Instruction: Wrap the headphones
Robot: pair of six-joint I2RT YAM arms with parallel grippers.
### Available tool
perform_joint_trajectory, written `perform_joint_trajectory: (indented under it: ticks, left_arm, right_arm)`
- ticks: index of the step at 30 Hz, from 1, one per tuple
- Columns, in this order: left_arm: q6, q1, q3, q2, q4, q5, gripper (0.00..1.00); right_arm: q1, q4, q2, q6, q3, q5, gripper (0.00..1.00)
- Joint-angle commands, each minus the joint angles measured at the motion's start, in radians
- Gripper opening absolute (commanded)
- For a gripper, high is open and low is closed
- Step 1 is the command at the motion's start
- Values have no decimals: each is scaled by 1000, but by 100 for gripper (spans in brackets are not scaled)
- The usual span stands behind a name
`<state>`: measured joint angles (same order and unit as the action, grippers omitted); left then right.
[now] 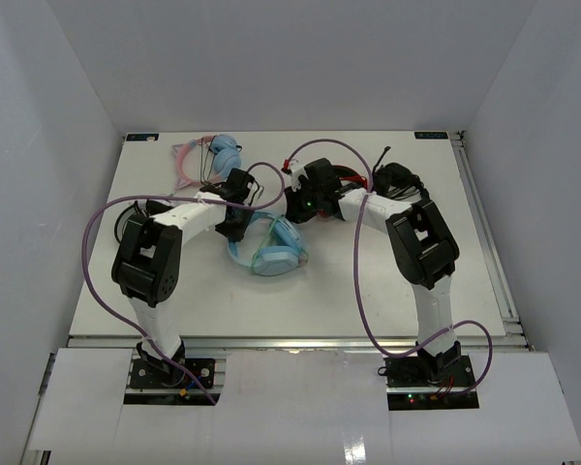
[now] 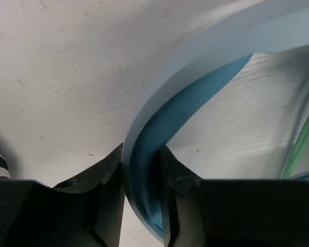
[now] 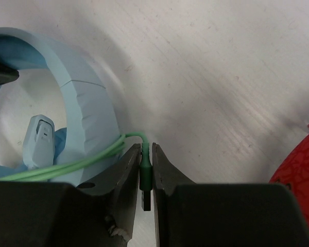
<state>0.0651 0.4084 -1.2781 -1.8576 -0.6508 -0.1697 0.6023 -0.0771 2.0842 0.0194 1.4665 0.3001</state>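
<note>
Wrap looks nearly finished, I judge | left fingers (image 2: 112, 172) pinch headphones (image 2: 195, 67) at headband | right fingers (image 3: 130, 167) pinch cable plug (image 3: 146, 170), 2 strands beside them | cable already wound around headphones

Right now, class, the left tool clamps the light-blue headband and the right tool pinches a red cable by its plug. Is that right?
Not quite. The cable pinched in the right tool is pale green, not red, as the right wrist view shows. The rest stands: it is held by its plug, and the left tool clamps the light-blue headband.
</note>
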Motion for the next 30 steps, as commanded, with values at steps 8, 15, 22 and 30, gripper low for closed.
perform_joint_trajectory:
  ticks: [8, 15, 22, 30]
  left_arm:
    - [-5, -10, -4, 67, 2, -60, 51]
    - [-33, -10, -31, 187, 30, -43, 80]
    - [-104, -10, -73, 279, 40, -116, 98]
    - [-243, -8, -91, 516, 74, 21, 98]
  right_arm:
    - [-9, 66, -27, 2, 48, -12, 20]
    - [-9, 66, -72, -1, 35, -52, 38]
    - [-9, 23, -152, -4, 32, -150, 75]
    - [-9, -161, -295, 16, 76, -344, 96]
